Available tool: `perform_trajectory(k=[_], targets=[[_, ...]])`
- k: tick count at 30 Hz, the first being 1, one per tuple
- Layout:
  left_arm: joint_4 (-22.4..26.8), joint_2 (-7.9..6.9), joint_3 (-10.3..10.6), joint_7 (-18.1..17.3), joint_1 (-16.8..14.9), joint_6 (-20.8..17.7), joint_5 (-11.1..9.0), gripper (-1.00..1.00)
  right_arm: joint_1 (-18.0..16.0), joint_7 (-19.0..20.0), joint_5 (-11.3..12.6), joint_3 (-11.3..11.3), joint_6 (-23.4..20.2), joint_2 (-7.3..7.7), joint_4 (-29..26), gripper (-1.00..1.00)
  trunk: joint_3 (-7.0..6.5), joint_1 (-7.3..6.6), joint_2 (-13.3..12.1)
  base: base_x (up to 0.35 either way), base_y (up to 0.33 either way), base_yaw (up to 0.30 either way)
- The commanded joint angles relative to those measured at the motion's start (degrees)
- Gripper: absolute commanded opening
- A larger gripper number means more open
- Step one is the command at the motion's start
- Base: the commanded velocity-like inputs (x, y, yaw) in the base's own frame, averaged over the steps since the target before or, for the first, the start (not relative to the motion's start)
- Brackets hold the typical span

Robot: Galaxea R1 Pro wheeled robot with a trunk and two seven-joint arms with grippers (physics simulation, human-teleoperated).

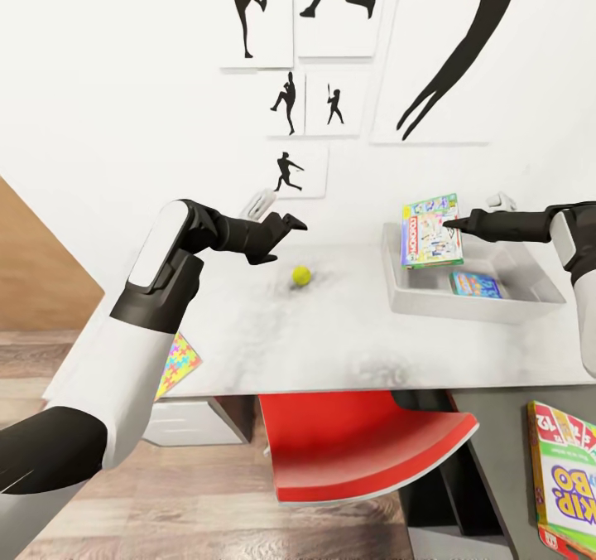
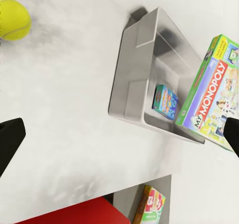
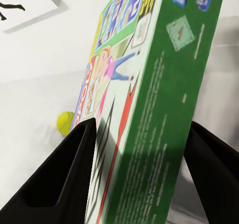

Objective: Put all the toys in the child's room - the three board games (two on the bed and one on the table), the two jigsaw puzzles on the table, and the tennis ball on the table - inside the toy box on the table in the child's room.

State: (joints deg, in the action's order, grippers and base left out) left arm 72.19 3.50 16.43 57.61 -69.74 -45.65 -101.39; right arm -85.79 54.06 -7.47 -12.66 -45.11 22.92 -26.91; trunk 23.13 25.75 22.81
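Nearest to me, at the low right corner of the head view, the Skip-Bo box lies flat on the dark section of the desk. A red chair is tucked under the desk's front edge. At the left, half hidden under my left arm, one puzzle rests on the desk's near corner; I can make out just that one sheet.

Farther in, my left pincer hangs above the light desktop with nothing in it. Its fingers stand well apart at the two edges of the wrist view, so it is wide. The ball sits on the desk a little beyond and to the right of that pincer, apart from it and from everything else.

To the right of the ball is the bin, resting on the desktop near the wall. The small blue box lies on its floor. My right pincer reaches in from the right and is clamped on the Monopoly box, one finger pressed to each face as the right wrist view shows. The box is held raised and tilted over the bin's left end, clear of the blue box. Whether its lower edge touches the bin I cannot tell.

Behind it all, black silhouette prints hang on the white wall.
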Motion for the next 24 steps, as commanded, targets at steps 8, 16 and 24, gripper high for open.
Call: perform_trajectory(k=[8,16,24], targets=[[0.5,-0.05,0.0,0.51,0.08,-0.05,-0.48,1.0,-0.38,0.49,-0.47,-0.46,-0.2,0.1,-0.12,-1.0,0.85,0.03,0.11,0.0,0.0,0.0],[0.63,-0.02,0.0,0.49,0.12,-0.05,-0.48,1.0,-0.86,0.54,-0.45,-0.49,-0.17,0.29,-0.15,-1.0,1.6,0.03,0.11,0.0,0.0,0.0],[0.71,-0.06,0.0,0.49,0.16,-0.05,-0.43,1.0,-1.01,0.82,-0.44,-0.51,-0.16,0.45,-0.2,-1.0,2.35,0.03,0.11,0.025,0.0,0.0]])
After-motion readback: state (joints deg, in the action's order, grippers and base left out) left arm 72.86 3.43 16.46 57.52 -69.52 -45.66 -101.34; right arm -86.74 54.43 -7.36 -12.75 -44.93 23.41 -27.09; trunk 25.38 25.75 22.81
